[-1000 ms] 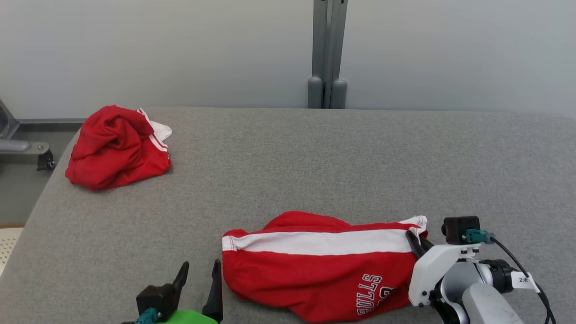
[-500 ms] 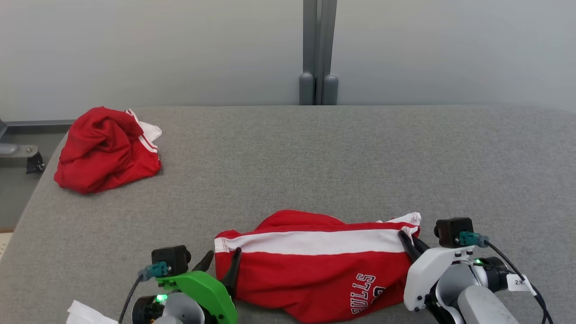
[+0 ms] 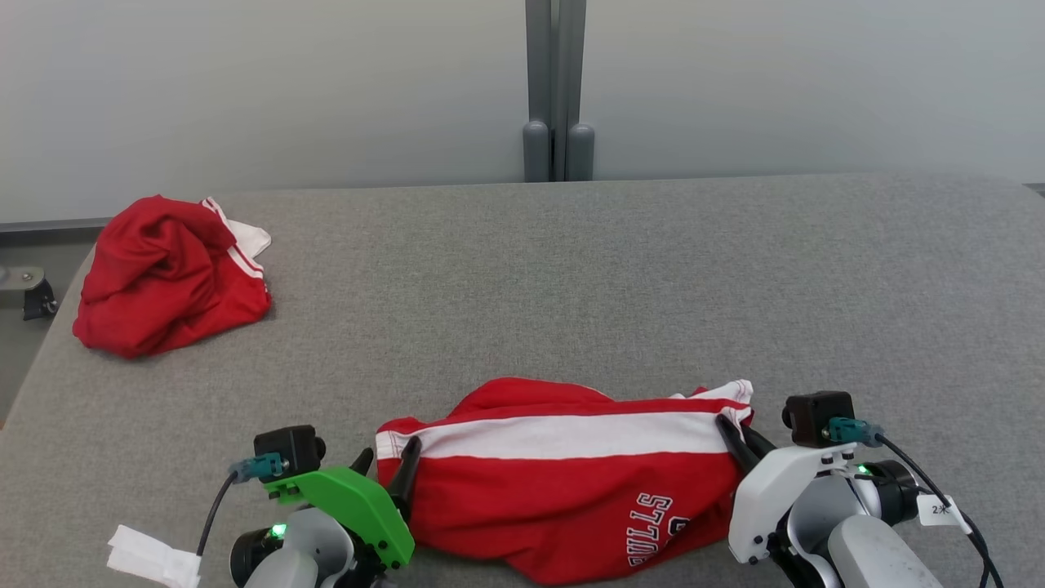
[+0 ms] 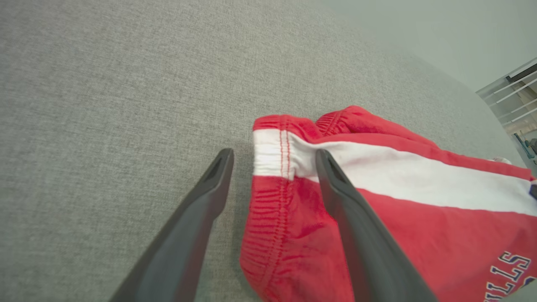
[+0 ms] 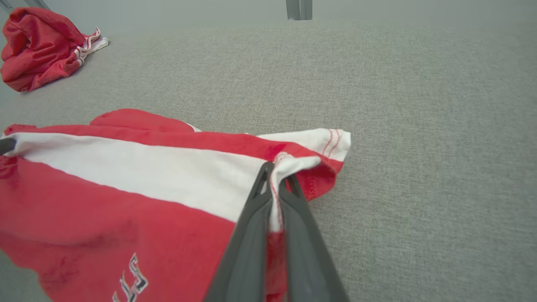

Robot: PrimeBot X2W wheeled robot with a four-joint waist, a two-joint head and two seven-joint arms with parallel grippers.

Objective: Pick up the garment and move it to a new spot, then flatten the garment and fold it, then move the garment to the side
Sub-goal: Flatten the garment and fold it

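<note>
The garment is a pair of red shorts with a white stripe and dark lettering, lying crumpled near the front edge of the grey table. My right gripper is shut on its right corner, and the pinched cloth shows between the fingers. My left gripper stands open at the shorts' left waistband end; in the left wrist view one finger rests over bare table, the other over the garment, with the hem between them.
A second red garment lies bunched at the table's far left corner, seen too in the right wrist view. A grey post rises behind the far edge. The back and right of the table are bare cloth.
My left gripper has come down and to the right, its open fingers now straddling the shorts' left end. The head camera has shifted, sliding the scene left. The right gripper keeps its hold.
</note>
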